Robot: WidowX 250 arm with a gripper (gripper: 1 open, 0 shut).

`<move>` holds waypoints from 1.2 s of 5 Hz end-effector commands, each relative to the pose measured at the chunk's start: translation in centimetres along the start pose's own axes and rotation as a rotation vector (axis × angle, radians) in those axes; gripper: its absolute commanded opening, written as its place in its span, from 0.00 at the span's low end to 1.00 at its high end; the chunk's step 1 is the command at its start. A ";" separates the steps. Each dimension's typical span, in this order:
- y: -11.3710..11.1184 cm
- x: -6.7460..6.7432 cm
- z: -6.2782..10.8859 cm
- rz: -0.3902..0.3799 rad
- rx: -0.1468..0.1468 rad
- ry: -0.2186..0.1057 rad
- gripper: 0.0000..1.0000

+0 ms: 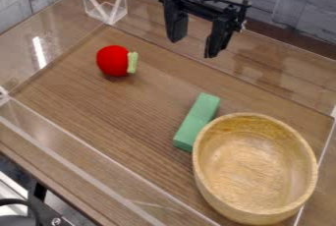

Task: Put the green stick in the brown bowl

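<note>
One camera looks down across a wooden table [92, 112] fenced by low clear plastic walls [46, 137]. At the top of the view the gripper [197, 33] hangs from the black arm, pointing down at the tabletop. Its two dark fingers [172, 24] stand wide apart, with bare wood visible between them; nothing is held, and neither finger touches any object. The tips appear to float above the table, though from this angle the gap under them is hard to judge.

Well apart from the claw, toward the lower right, the green stick [197, 122] lies flat on the wood, its long side running diagonally from upper right to lower left. Its lower end sits just beside the rim of the brown bowl [207, 176], perhaps touching it; the contact cannot be confirmed from here. The bowl fills the lower right corner, upright, with its pale grained inside showing nothing in it.

To the left, a red ball [114, 61] with a small green piece on its right side rests on the table, separate from both stick and bowl. A folded piece of clear plastic [105, 6] stands near the back wall, left of the arm.
</note>
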State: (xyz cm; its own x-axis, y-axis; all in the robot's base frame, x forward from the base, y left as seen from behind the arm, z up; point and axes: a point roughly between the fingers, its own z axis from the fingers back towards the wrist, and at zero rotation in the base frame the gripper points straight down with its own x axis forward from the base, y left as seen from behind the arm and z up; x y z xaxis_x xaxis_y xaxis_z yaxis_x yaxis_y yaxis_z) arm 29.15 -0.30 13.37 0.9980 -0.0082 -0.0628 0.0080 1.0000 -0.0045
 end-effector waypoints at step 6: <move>-1.1 -1.4 -9.0 0.107 -0.073 -0.042 1.00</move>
State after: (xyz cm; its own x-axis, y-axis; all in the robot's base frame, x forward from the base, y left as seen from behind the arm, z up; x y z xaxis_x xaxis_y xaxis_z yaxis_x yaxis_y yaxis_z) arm 26.65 -1.53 3.67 0.9938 0.0927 -0.0607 -0.0967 0.9931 -0.0670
